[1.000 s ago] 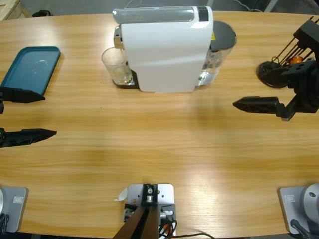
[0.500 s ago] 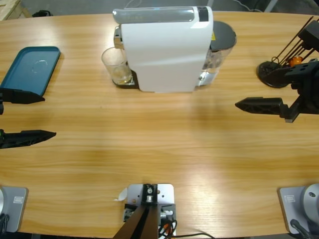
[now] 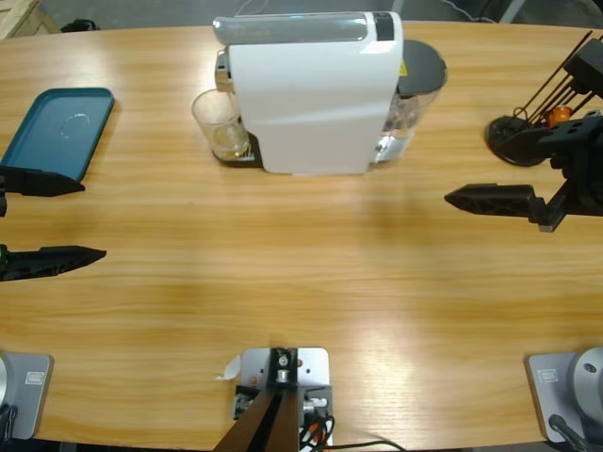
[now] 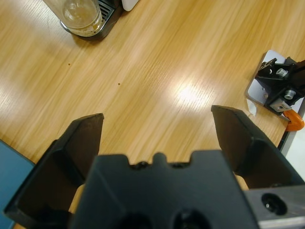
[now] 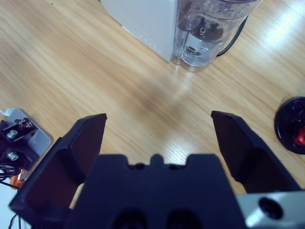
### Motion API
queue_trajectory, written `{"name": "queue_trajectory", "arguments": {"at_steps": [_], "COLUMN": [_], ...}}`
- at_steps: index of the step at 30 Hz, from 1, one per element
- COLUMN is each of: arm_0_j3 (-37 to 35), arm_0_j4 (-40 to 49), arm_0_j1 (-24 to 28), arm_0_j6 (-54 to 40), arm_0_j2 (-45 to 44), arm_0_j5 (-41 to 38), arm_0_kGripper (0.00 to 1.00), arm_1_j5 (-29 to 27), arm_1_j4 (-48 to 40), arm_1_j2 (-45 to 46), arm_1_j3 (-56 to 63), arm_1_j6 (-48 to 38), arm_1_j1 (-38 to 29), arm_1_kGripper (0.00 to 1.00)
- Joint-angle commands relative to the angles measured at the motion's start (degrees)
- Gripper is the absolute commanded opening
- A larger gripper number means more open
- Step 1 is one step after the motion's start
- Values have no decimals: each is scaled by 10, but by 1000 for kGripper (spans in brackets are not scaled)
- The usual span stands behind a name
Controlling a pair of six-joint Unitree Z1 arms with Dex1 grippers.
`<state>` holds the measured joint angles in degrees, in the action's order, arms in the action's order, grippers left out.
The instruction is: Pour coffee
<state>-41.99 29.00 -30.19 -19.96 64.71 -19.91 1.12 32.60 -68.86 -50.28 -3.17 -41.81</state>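
Long wooden table (image 3: pixel 301 282). Left gripper (image 3: pixel 42 217) spread wide, empty; glass (image 3: pixel 221 127) with coffee (image 4: pixel 86 29) far ahead. Right gripper (image 5: pixel 157 129) likewise released, facing the machine (image 3: pixel 316 94).

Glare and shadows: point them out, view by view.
High view: pale sheen bands cross the table; the white machine casts a soft shadow toward the camera. Left wrist view: a bright glare spot on the wood beyond the left gripper. Right wrist view: a dim shadow patch near the water tank.
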Motion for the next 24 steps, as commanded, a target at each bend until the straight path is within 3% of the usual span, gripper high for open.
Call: {"name": "queue_trajectory", "arguments": {"at_steps": [1, 24], "arm_0_j3": [5, 1], "arm_0_j4": [7, 11], "arm_0_j1": [4, -3], "arm_0_j6": [8, 14], "arm_0_j2": [-6, -24], "arm_0_j5": [-6, -22], "arm_0_kGripper": [982, 983], "arm_1_j5": [-11, -8], "arm_1_j4": [10, 14], "arm_1_j2": [21, 23], "arm_1_j3": [10, 11], "arm_1_j6": [-1, -1], "arm_1_j1": [-6, -7], "arm_1_kGripper": [1000, 1000]}}
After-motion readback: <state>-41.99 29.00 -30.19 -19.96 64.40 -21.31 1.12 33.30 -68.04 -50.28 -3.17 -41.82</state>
